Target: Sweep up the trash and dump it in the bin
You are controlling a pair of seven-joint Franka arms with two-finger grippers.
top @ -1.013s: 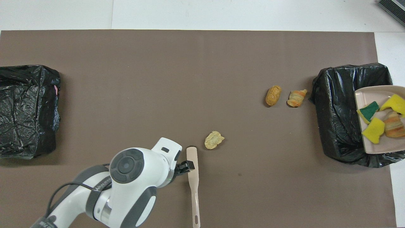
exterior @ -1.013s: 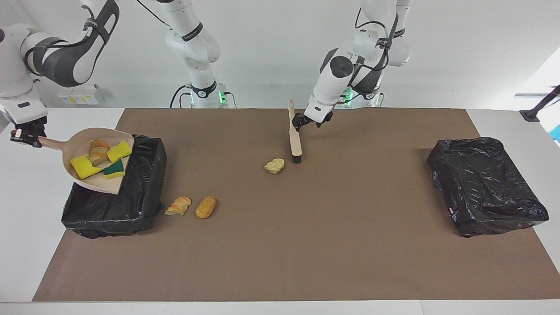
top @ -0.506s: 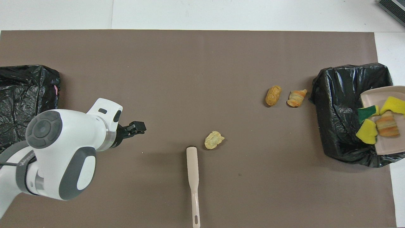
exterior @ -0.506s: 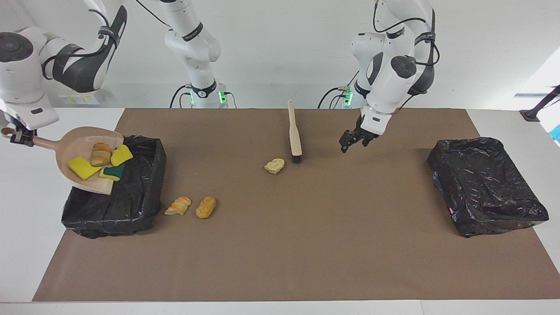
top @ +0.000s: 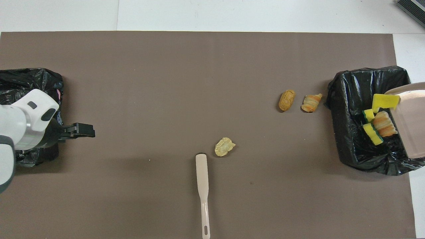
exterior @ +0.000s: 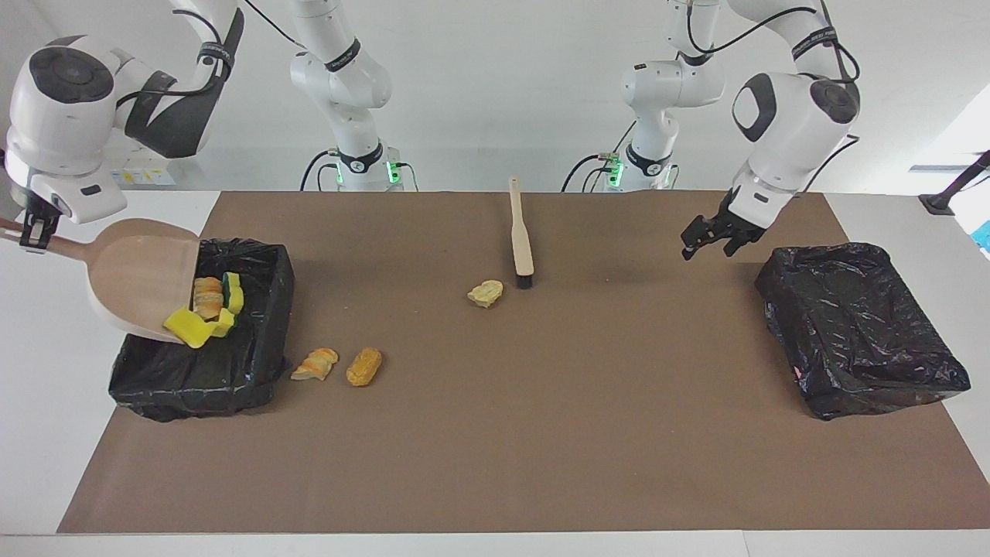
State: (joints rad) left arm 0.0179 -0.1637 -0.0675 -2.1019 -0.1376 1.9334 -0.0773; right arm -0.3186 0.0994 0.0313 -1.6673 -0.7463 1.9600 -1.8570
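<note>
My right gripper (exterior: 35, 232) is shut on the handle of the beige dustpan (exterior: 139, 278), which is tilted steeply over a black-lined bin (exterior: 232, 371). Yellow sponge pieces (exterior: 187, 328), a green-backed sponge (exterior: 232, 292) and a striped bread chunk (exterior: 207, 297) slide off its lip into the bin (top: 348, 132). Three scraps lie on the mat: a tan chunk (exterior: 485, 293), an orange chunk (exterior: 364, 366) and a striped chunk (exterior: 315, 363). The beige-handled brush (exterior: 519, 232) lies beside the tan chunk (top: 224, 146). My left gripper (exterior: 708, 238) is open and empty in the air.
A second black-lined bin (exterior: 858, 325) sits at the left arm's end of the brown mat (exterior: 541, 433); my left gripper hovers over the mat beside it. The orange and striped chunks lie on the mat close to the bin under the dustpan.
My left gripper moved away from the brush and swung toward the bin at its own end. My right gripper tipped the dustpan steeper and the scraps slid toward the bin.
</note>
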